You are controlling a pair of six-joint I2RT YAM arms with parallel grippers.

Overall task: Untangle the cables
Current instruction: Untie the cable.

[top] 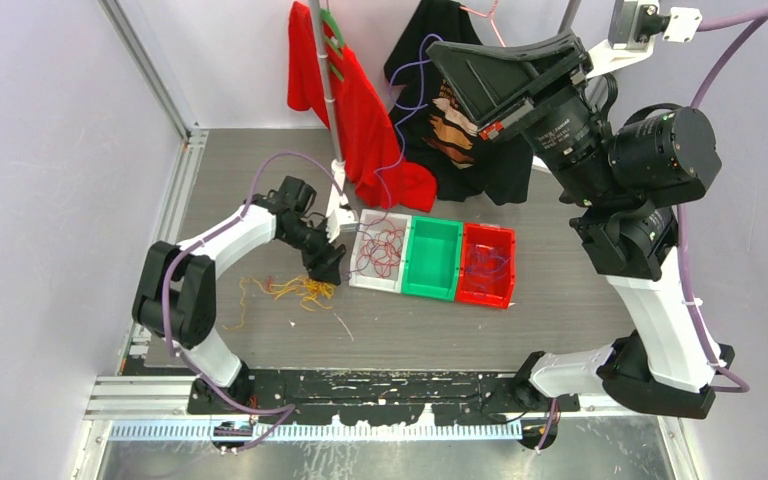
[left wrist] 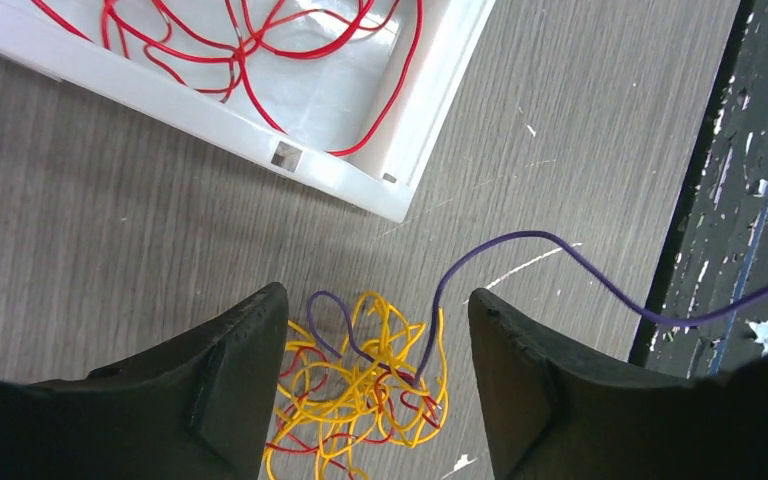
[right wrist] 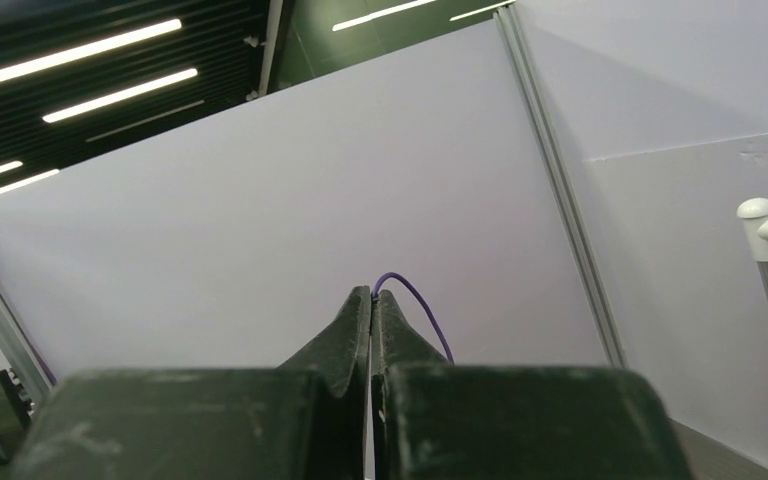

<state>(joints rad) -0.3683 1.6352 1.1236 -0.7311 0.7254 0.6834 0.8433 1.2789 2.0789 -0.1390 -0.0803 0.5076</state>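
A wiry yellow and red tangle (left wrist: 360, 395) lay on the grey woodgrain table (left wrist: 110, 260), just near-left of the glossy white bin (left wrist: 260, 145) holding springy red loops (left wrist: 260, 50). The left gripper (left wrist: 375, 300) straddled the tangle with its blunt black fingers spread apart. A thin purple cable (left wrist: 520, 238) curved out of the tangle, and the raised right gripper (right wrist: 372, 296) pinched a purple strand between its closed tips.

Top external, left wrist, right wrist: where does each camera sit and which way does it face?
Top external: above, behind the bases, looking down on the table; the left arm and right arm show.
Left wrist: on the left gripper, looking down at the yellow tangle and white bin; its parted fingers show.
Right wrist: on the raised right gripper, facing a wall panel; its fingers shut on a purple cable.
Shared: top and left wrist both see bin and tangle.
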